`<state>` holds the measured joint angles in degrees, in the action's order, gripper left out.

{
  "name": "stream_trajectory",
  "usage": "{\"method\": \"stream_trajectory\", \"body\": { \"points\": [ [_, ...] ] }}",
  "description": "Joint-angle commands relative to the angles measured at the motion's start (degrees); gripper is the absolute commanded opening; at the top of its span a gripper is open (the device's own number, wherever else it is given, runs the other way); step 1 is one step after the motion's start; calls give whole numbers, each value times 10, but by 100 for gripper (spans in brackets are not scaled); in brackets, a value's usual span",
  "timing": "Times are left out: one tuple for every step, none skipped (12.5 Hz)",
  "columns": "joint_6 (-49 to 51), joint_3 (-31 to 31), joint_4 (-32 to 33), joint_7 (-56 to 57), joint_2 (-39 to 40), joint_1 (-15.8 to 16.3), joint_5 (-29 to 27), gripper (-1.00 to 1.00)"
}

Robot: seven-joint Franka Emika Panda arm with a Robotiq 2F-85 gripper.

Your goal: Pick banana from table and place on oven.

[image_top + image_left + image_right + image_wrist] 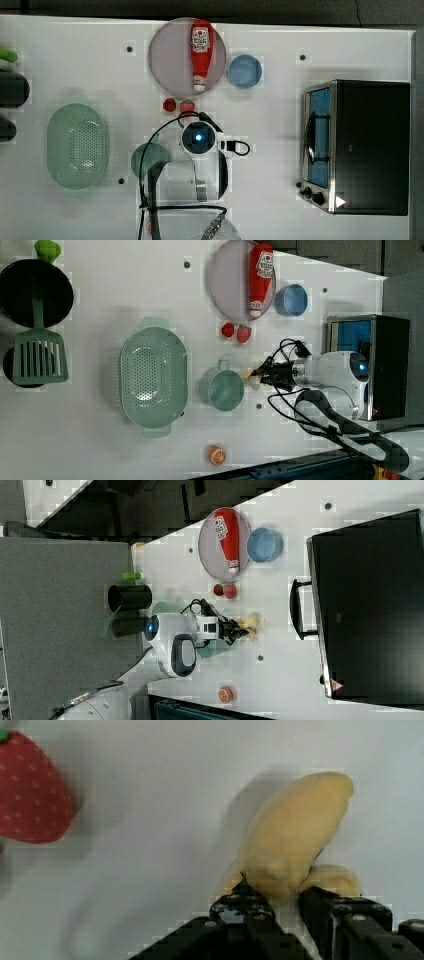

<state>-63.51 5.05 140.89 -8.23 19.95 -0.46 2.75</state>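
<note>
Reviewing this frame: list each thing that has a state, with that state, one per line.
gripper: jaws closed around the banana's lower end
banana: on the table, between the jaws
oven: door shut, top bare
ketchup bottle: lying flat on the plate
plate: on the table, holds the bottle
colander: upright, empty
green cup: upright, empty
blue bowl: upright, empty

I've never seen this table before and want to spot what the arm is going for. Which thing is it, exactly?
Start at the big pale green colander in the left view, then the teal mug beside it. Right next to the mug, between the black fingers of the gripper, lies the banana: pale yellow and partly peeled, unlike the red strawberry nearby.
</note>
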Motion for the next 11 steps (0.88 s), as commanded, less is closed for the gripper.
{"method": "stream_trajectory", "body": {
  "points": [
    [-7, -1, -18, -14, -31, 1, -13, -50],
    [-7, -1, -22, -14, -51, 1, -13, -50],
    [-1, -1, -27, -14, -77, 1, -13, -50],
    [11, -1, -32, -14, -106, 1, -13, -50],
    [35, -1, -36, -14, -137, 1, -13, -50],
    [68, -2, -42, -14, -169, 0, -13, -50],
    [108, -4, -52, -14, -201, -1, -13, -50],
    [151, -5, -67, -14, -229, -2, -13, -50],
    [202, -6, -86, -14, -254, -4, -13, -50],
    [257, -10, -108, -13, -275, -4, -13, -50],
    [313, -14, -133, -13, -292, -5, -13, -50]
  ]
}}
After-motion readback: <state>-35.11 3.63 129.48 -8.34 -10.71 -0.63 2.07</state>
